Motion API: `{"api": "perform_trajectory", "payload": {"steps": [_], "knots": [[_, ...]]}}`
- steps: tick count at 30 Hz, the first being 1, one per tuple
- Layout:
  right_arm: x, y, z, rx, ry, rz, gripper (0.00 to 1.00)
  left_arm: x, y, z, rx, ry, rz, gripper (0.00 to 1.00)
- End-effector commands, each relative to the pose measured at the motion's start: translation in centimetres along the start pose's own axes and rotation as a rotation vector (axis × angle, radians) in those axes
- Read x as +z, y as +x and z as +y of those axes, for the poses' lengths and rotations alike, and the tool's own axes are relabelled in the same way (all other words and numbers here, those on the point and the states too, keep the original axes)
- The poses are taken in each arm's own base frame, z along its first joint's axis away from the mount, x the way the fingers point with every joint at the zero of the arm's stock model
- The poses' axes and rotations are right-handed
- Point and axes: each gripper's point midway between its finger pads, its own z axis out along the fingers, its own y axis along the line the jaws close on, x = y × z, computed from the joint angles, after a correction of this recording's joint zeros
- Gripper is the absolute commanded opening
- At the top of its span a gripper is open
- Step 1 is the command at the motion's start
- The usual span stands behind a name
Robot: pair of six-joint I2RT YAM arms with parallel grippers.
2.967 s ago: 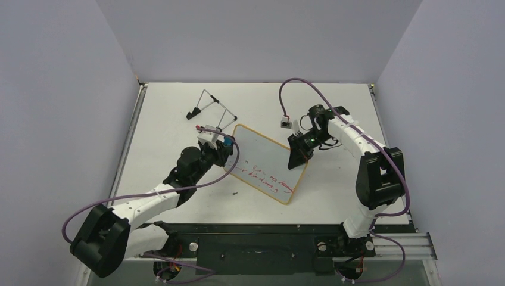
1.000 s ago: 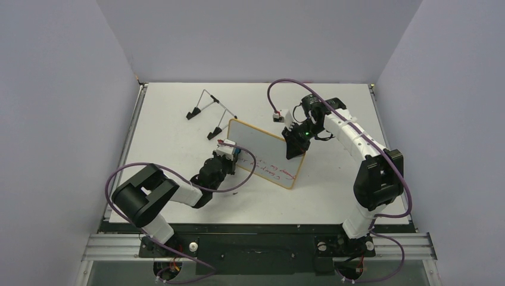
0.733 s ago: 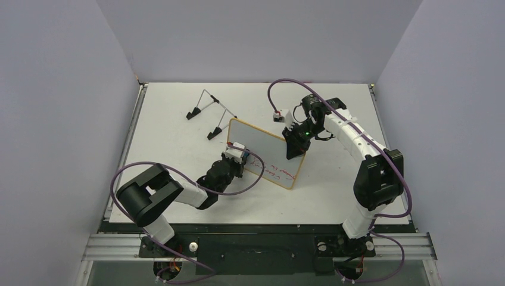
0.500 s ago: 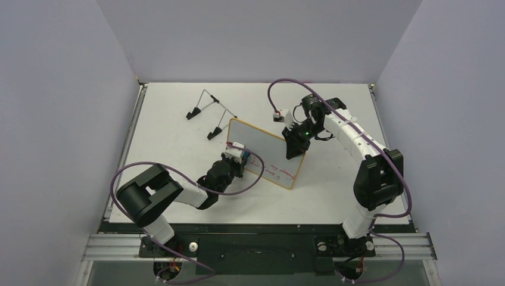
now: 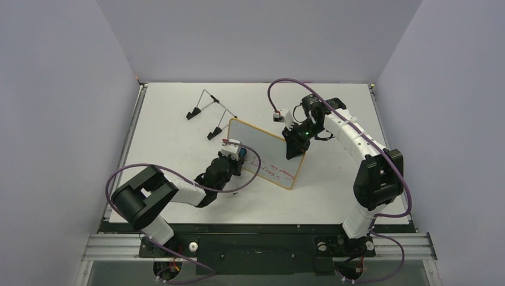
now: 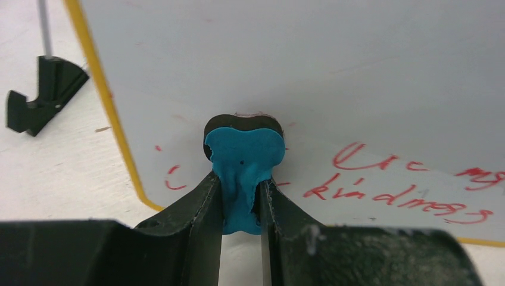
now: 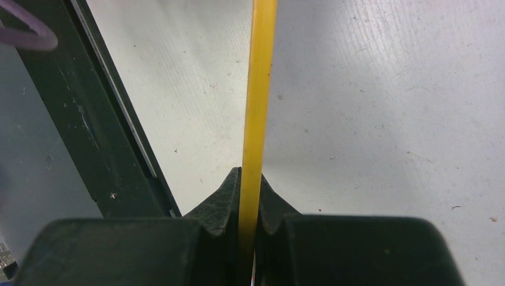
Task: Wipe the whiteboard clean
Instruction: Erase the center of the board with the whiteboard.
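Observation:
The whiteboard [image 5: 262, 146] stands tilted on its lower edge, its upper face wiped blank and red handwriting [image 5: 279, 172] left along the bottom. My right gripper [image 5: 293, 150] is shut on its right rim, seen as a yellow strip [image 7: 260, 89] between the right gripper's [image 7: 250, 179] fingers. My left gripper [image 5: 236, 157] is shut on a small blue eraser [image 5: 240, 152], whose dark pad presses on the board's lower left. In the left wrist view the eraser [image 6: 244, 156] sits just left of the red handwriting [image 6: 387, 185] on the whiteboard [image 6: 298, 65], squeezed in the left gripper [image 6: 239, 187].
A thin wire stand [image 5: 211, 110] with black feet stands behind the board at the left; one foot [image 6: 41, 92] shows beside the board's left rim. The black frame rail [image 7: 101, 125] runs along the table's edge. Purple cables loop from both wrists.
Since three seconds ago the right gripper has raised the board steeper and the left arm has folded back. In the last second the eraser slid a little right on the board, then back left.

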Motion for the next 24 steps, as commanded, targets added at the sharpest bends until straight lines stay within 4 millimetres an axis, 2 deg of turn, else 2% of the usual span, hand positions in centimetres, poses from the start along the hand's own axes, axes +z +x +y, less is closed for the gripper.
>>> {"api": "perform_trajectory", "payload": {"steps": [1,4,7,10,13,16,18,20,24], "knots": [[0.8,-0.1,2.0,-0.028,-0.097,-0.008,0.0,0.4,-1.1,-4.8,0.025,0.146,-0.017,0.0],[0.7,-0.1,2.1,-0.029,-0.096,-0.01,0.0,0.4,-0.8,-5.5,0.032,0.171,-0.009,0.0],[0.7,-0.1,2.1,-0.029,-0.096,-0.01,0.0,0.4,-0.6,-5.4,0.038,0.166,-0.005,0.0],[0.7,-0.2,2.0,-0.029,-0.095,-0.012,0.0,0.4,-0.9,-3.5,0.03,0.096,-0.014,0.0],[0.6,-0.2,2.1,-0.031,-0.094,-0.014,0.0,0.4,-1.2,-0.5,-0.025,0.025,0.005,0.0],[0.6,-0.2,2.1,-0.03,-0.096,-0.014,0.0,0.3,-1.7,0.8,-0.068,0.001,0.019,0.0],[0.6,-0.2,2.1,-0.032,-0.095,-0.014,0.0,0.2,-1.6,0.6,-0.063,0.02,0.027,0.0],[0.6,-0.2,2.1,-0.032,-0.096,-0.014,0.0,0.2,-1.3,-0.7,-0.054,0.069,0.034,0.0],[0.7,-0.1,2.1,-0.03,-0.097,-0.012,0.0,-0.4,-0.7,-4.6,-0.013,0.175,0.041,0.0]]}}
